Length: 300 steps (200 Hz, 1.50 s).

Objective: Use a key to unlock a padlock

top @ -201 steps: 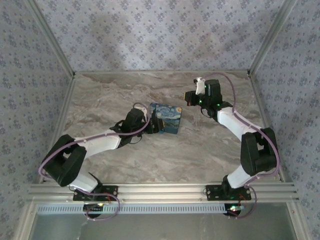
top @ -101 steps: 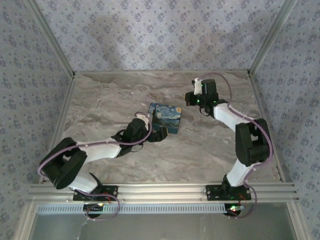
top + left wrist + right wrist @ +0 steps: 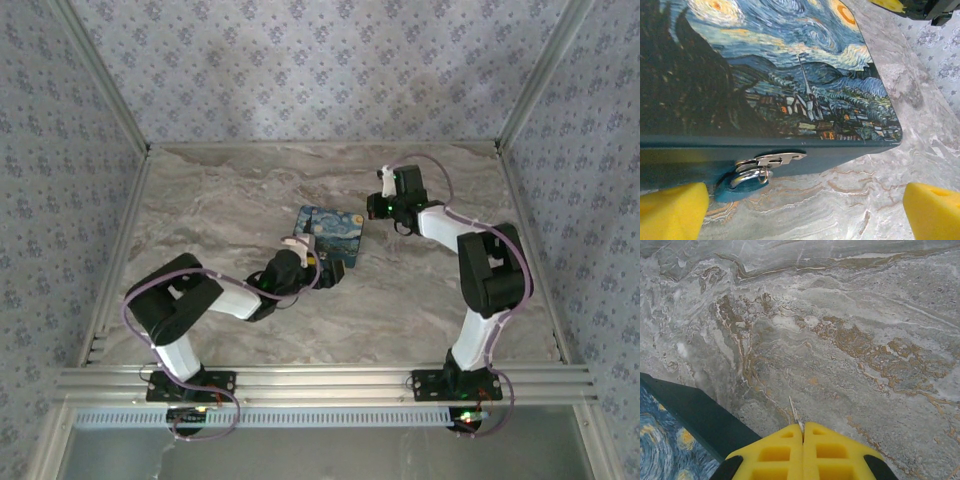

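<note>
**A:** Where is the padlock?

**B:** The padlock (image 3: pixel 747 176) hangs from a silver hasp (image 3: pixel 775 159) on the dark side wall of the Starry Night box (image 3: pixel 765 75). It sits low against the marble surface (image 3: pixel 865 315).

**A:** And the left claw?

**B:** The left claw (image 3: pixel 328 266) faces that wall and is spread wide. Its yellow pads (image 3: pixel 672 210) grip nothing.

**A:** The right one?

**B:** The right claw (image 3: pixel 803 432) is pressed closed over the surface, just beside the box's other edge. A thin metal blade (image 3: pixel 796 419) is pinched between its fingers. I cannot tell whether that is the key.
</note>
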Each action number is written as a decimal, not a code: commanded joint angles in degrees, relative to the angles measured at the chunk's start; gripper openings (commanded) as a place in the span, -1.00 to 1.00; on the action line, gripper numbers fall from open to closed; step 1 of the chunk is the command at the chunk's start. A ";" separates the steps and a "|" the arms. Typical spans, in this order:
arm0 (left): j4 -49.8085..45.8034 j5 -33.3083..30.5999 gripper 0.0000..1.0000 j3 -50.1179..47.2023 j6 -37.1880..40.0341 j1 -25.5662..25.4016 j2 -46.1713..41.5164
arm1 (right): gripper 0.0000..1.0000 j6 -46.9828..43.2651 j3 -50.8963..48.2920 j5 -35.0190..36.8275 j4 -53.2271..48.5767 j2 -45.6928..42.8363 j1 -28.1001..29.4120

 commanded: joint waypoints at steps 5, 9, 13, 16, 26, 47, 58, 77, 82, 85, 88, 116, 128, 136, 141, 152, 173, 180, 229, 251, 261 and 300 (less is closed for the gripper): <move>6.74 -1.45 0.98 0.27 2.41 -0.30 3.63 | -1.00 -1.35 1.96 0.44 0.80 2.09 0.37; 7.50 -1.18 0.98 0.24 2.35 -0.28 4.10 | -1.00 -1.32 1.97 0.33 0.93 2.26 0.45; 8.22 -0.94 0.97 0.18 2.46 -0.30 4.61 | -1.00 -1.35 1.87 0.19 1.04 2.39 0.51; 8.75 -0.75 0.97 0.18 2.44 -0.28 4.95 | -1.00 -1.35 1.87 0.11 1.20 2.53 0.54; 9.81 -0.13 0.96 0.26 2.48 -0.42 5.97 | -1.00 -1.43 1.91 0.00 1.45 2.91 0.65; 11.17 2.46 0.94 1.24 3.36 -0.54 7.57 | -1.00 -1.45 1.98 -0.20 1.94 3.63 0.99; 11.21 4.25 0.91 2.11 4.24 -0.66 8.07 | -1.00 -1.29 2.02 -0.35 2.16 3.90 1.07; 11.65 6.76 0.87 3.02 4.88 -0.79 8.75 | -1.00 -0.95 1.80 -0.36 2.72 4.12 1.40; 11.86 7.25 0.86 3.12 4.98 -0.78 8.91 | -1.00 -0.77 1.78 -0.35 2.88 4.10 1.48; 11.87 7.45 0.85 3.16 5.03 -0.79 8.95 | -1.00 -0.75 1.80 -0.35 2.94 4.09 1.52; 11.85 7.65 0.84 3.23 5.16 -0.80 9.00 | -1.00 -0.74 1.71 -0.36 3.00 4.08 1.59; 13.16 8.73 0.80 2.75 5.51 -0.77 9.12 | -1.00 -0.87 1.65 -0.09 3.17 3.82 1.96; 13.72 9.18 0.76 2.58 5.38 -0.79 9.24 | -1.00 -0.86 1.63 0.00 3.16 3.64 2.00; 13.87 9.11 0.75 2.40 5.13 -0.75 9.39 | -1.00 -0.91 1.66 0.07 3.17 3.55 2.00; 14.25 9.10 0.75 2.24 5.01 -0.66 9.52 | -1.00 -0.83 1.66 0.10 3.11 3.55 2.05; 15.88 8.93 0.74 1.62 4.62 -0.70 9.80 | -1.00 -0.84 1.63 0.00 3.11 3.55 2.01; 18.74 9.22 0.72 0.73 3.64 -0.54 10.51 | -1.00 -0.82 1.63 0.13 3.06 3.29 2.10; 19.19 9.48 0.71 0.70 3.35 -0.48 10.75 | -1.00 -0.87 1.56 0.22 3.09 3.20 2.13; 22.29 11.44 0.63 0.34 1.57 -0.38 12.26 | -1.00 -1.00 1.31 0.27 2.71 2.68 2.10; 20.90 10.60 0.65 0.22 1.38 -0.41 11.94 | -1.00 -1.09 1.28 0.29 2.59 2.50 2.22; 19.85 10.65 0.65 0.56 1.32 -0.37 11.89 | -1.00 -1.09 1.28 0.30 2.58 2.33 2.18; 24.61 11.95 0.60 -1.02 -0.68 -0.12 12.82 | -1.00 -1.27 1.45 0.48 2.20 1.99 2.31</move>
